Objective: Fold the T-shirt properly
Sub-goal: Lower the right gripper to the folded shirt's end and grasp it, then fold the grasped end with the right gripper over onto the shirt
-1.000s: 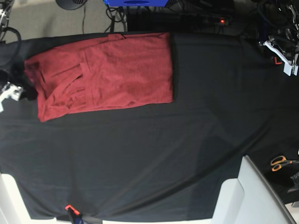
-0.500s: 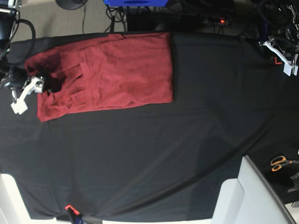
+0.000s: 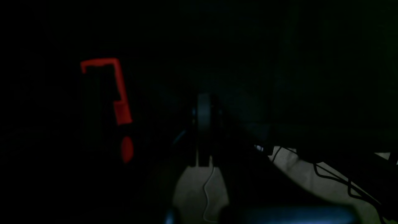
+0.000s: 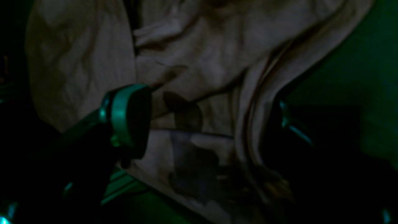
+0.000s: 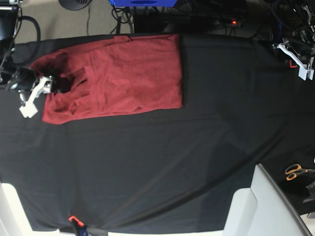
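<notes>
1. Base view gives me the T-shirt (image 5: 123,78), partly folded, on the black table cover (image 5: 162,167) towards the far left part.
2. My right gripper (image 5: 42,88) sits at the shirt's left edge; on the right wrist view its jaws stand apart with bunched fabric (image 4: 192,77) between them, though I cannot tell whether they grip it.
3. My left gripper (image 5: 298,61) is parked at the far right edge, closed and empty.
4. Scissors (image 5: 295,171) lie near the right edge.

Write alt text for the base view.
A brick-red T-shirt, partly folded, lies on a black table cover, with the right gripper at its left edge. Orange-handled scissors lie far right.
</notes>
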You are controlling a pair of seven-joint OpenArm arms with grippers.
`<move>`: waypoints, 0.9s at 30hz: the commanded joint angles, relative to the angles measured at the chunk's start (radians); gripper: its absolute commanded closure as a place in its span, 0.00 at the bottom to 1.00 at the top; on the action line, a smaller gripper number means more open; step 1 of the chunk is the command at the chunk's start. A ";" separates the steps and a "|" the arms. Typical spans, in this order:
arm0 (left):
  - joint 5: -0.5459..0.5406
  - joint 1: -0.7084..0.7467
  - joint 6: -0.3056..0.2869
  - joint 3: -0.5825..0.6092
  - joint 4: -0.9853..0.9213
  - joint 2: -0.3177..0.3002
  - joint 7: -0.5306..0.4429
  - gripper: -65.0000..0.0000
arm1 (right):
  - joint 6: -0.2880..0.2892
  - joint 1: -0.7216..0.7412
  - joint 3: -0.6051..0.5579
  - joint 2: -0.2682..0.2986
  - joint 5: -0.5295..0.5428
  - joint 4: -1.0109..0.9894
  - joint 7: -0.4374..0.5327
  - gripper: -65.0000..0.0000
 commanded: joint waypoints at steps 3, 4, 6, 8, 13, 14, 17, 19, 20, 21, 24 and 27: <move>-0.010 0.002 -0.005 -0.006 0.012 -0.021 -0.013 1.00 | -0.029 -0.036 -0.030 -0.043 -0.111 -0.020 -0.142 0.30; -0.010 0.002 -0.005 -0.006 0.012 -0.021 -0.013 1.00 | -0.029 -0.038 -0.030 -0.045 -0.111 -0.020 -0.142 0.30; -0.010 0.002 -0.005 -0.006 0.012 -0.021 -0.013 1.00 | -0.029 -0.038 -0.030 -0.047 -0.112 -0.020 -0.141 0.31; -0.010 -0.001 -0.005 -0.006 0.012 -0.021 -0.013 1.00 | -0.029 -0.036 -0.031 -0.047 -0.112 -0.020 -0.139 0.31; -0.010 -0.006 -0.005 -0.006 0.012 -0.021 -0.013 1.00 | -0.029 -0.035 -0.031 -0.043 -0.114 -0.024 -0.136 0.33; -0.010 -0.006 -0.005 -0.006 0.012 -0.021 -0.013 1.00 | -0.029 -0.035 -0.031 -0.043 -0.114 -0.024 -0.136 0.38; -0.010 -0.006 -0.005 -0.006 0.012 -0.021 -0.013 1.00 | -0.029 -0.030 -0.031 -0.043 -0.114 -0.024 -0.136 0.60; -0.010 -0.006 -0.005 -0.006 0.012 -0.021 -0.013 1.00 | -0.029 -0.024 -0.031 -0.043 -0.114 -0.023 -0.136 0.78; -0.010 -0.006 -0.005 -0.006 0.012 -0.021 -0.013 1.00 | -0.029 -0.016 -0.031 -0.043 -0.114 -0.023 -0.136 0.86; -0.010 -0.006 -0.005 -0.006 0.012 -0.021 -0.013 1.00 | -0.029 -0.013 -0.031 -0.043 -0.114 -0.024 -0.136 0.93; -0.010 -0.006 -0.005 -0.006 0.012 -0.021 -0.013 1.00 | -0.029 0.001 -0.031 -0.045 -0.114 -0.009 -0.141 0.99; -0.010 -0.006 -0.005 -0.006 0.012 -0.021 -0.013 1.00 | -0.029 0.001 -0.028 -0.048 -0.109 0.060 -0.172 0.99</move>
